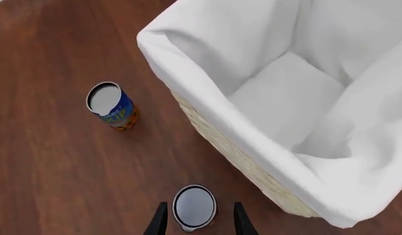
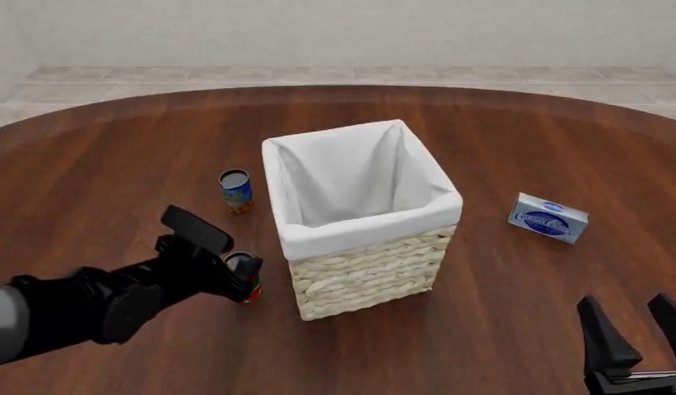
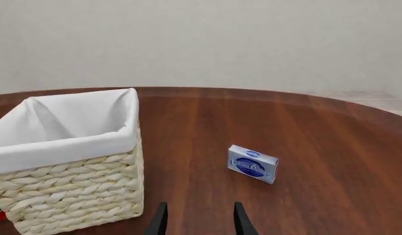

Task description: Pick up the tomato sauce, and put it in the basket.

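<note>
My left gripper (image 2: pixel 241 276) straddled the tomato sauce (image 2: pixel 248 284) beside the basket (image 2: pixel 365 276).

In the front view, my left gripper sat at about 8 o'clock from the basket, its fingers (image 1: pixel 159 221) spread either side of the tomato sauce; I could not be sure they touched the can, though the wrist view showed slim gaps. The tomato sauce stood upright on the table (image 2: pixel 118 164), just beside the basket's near-left corner. A blue-and-orange can (image 2: pixel 236 190) stood upright at roughly 10 o'clock from the basket, near its left wall. The basket sat mid-table, its white lining (image 2: pixel 354 177) folded over the rim. A small blue-and-white box (image 2: pixel 547 218) lay at 3 o'clock, well apart. My right gripper (image 2: pixel 634 329) hung at 5 o'clock, released, grasping nothing.
</note>
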Controlling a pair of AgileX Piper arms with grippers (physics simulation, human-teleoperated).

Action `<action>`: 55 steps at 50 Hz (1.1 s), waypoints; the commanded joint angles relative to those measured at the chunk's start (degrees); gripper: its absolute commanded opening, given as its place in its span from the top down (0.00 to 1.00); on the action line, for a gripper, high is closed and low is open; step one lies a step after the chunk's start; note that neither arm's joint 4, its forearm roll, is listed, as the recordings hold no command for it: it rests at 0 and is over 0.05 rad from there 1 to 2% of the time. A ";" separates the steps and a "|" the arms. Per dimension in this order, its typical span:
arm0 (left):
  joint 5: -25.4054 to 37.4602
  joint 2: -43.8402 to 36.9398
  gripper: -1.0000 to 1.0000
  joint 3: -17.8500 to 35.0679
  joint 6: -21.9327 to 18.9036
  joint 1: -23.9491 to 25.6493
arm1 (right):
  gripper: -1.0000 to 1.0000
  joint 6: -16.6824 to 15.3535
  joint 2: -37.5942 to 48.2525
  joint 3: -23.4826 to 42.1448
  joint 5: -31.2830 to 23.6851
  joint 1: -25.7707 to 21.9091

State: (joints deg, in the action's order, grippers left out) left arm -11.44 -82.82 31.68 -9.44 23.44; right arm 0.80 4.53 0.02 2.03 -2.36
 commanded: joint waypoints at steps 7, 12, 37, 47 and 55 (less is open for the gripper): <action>-1.41 -3.38 0.00 0.07 0.72 -1.33 | 0.00 -0.04 -0.44 0.00 -0.35 0.12; -1.73 -4.77 0.00 0.50 1.13 -2.26 | 0.00 -0.03 -1.12 0.00 -0.93 0.18; -3.76 -9.16 0.00 1.19 2.97 -0.03 | 0.00 -0.02 -1.57 0.01 -0.98 0.41; -4.39 -10.66 0.00 1.12 3.66 0.22 | 0.00 0.05 -1.55 0.01 -0.91 0.42; -4.20 -11.46 0.00 1.43 3.98 -0.57 | 0.00 0.14 -1.90 0.01 -1.25 0.40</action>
State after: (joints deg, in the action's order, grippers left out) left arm -15.60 -92.82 33.33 -6.49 22.94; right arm 0.87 2.92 0.02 1.02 -1.98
